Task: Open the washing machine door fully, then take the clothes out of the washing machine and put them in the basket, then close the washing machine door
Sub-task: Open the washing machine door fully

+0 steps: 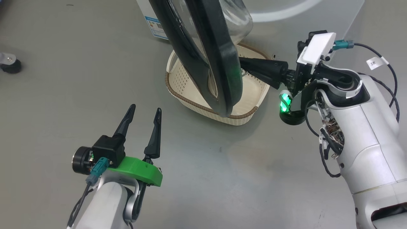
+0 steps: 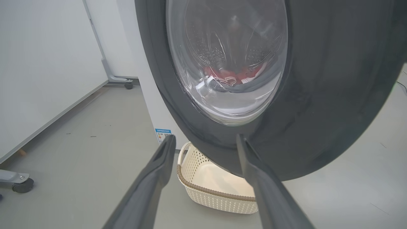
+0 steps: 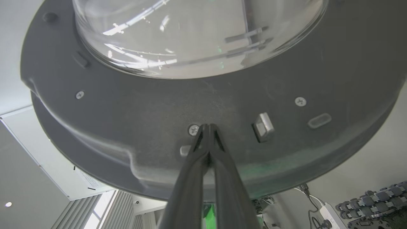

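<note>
Clothes (image 2: pixel 227 76) blurry thru door (image 2: pixel 318 79) glass, prob. red.

The floor (image 1: pixel 222 178) is smooth, pale grey and faintly glossy, with a few small dark scuffs. On the left a large white panel (image 2: pixel 41 63) runs along the floor's edge, with a grey wheeled foot (image 2: pixel 20 184) near its base. Farther back, a second castor (image 2: pixel 127 84) carries a slanted grey post (image 2: pixel 105 60). Seen from the right wrist, looking upward, there is a white board (image 3: pixel 47 159) with a paper sheet (image 3: pixel 89 181) on it. Beside it are vertical blinds (image 3: pixel 95 213) bright with daylight, a small round ceiling light (image 3: pixel 8 204) on the left, and a white power strip (image 3: pixel 329 216) at the lower right.
</note>
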Motion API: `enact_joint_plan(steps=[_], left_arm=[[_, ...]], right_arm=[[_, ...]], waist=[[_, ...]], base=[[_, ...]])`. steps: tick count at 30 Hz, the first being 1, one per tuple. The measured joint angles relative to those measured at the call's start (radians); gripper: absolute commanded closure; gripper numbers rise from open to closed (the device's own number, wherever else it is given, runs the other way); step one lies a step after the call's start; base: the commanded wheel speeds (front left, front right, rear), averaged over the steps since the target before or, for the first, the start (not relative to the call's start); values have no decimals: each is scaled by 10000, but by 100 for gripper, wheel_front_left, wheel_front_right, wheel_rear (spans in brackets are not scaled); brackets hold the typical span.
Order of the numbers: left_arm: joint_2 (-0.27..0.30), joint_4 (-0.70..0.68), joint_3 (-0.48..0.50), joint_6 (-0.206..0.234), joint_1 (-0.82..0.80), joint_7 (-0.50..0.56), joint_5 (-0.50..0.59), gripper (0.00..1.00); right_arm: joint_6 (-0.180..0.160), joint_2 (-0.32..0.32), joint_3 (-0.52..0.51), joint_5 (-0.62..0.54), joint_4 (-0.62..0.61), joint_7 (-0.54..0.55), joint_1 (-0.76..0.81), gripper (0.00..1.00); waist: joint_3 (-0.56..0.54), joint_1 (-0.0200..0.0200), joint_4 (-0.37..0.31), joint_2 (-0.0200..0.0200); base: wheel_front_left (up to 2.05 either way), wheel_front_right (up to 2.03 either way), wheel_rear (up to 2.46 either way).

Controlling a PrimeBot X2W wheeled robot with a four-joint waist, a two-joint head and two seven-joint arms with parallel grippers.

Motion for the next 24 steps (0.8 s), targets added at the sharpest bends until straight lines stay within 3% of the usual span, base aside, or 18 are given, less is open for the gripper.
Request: enact_joint_plan(steps=[24], left_arm=[[2, -75, -48, 17, 33, 0, -29, 0]], right_arm=[[-82, -13, 2646, 1244, -982, -819, 349, 100]], waist=[[-16, 0, 348, 0]], base=[[0, 0, 0]])
